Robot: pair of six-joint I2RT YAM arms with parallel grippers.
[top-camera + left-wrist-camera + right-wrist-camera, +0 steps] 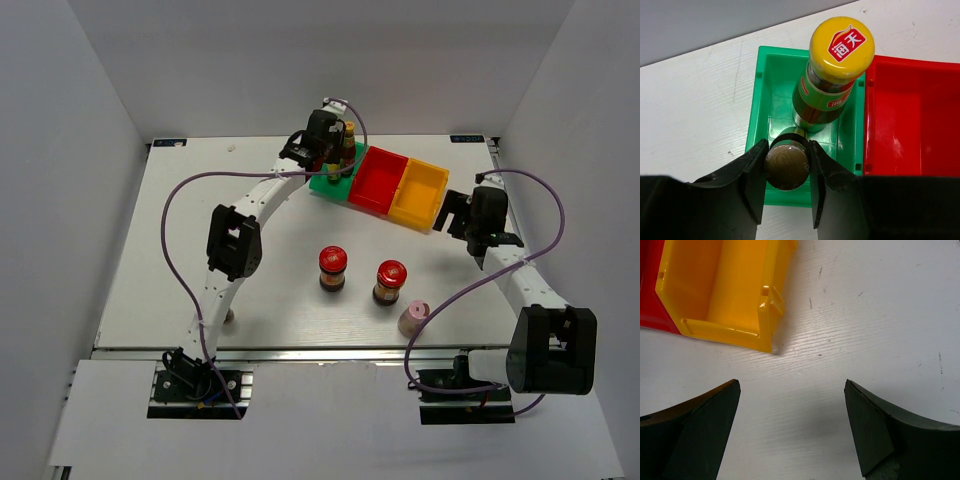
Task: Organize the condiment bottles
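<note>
My left gripper (787,150) is shut on the round top of a slim dark bottle (786,167) that stands in the green bin (765,90). A second slim bottle with a yellow cap (841,47) stands upright just behind it in the same bin. In the top view the left gripper (328,158) hangs over that bin (330,184). Two red-lidded jars (333,268) (390,281) and a pale pink-capped bottle (414,318) stand on the table in front. My right gripper (792,405) is open and empty over bare table beside the yellow bin (715,290).
Red bin (378,180) and yellow bin (420,192) sit in a row right of the green one, both with nothing in them. A small object (230,317) peeks out from behind the left arm's lower link. White walls enclose the table on three sides.
</note>
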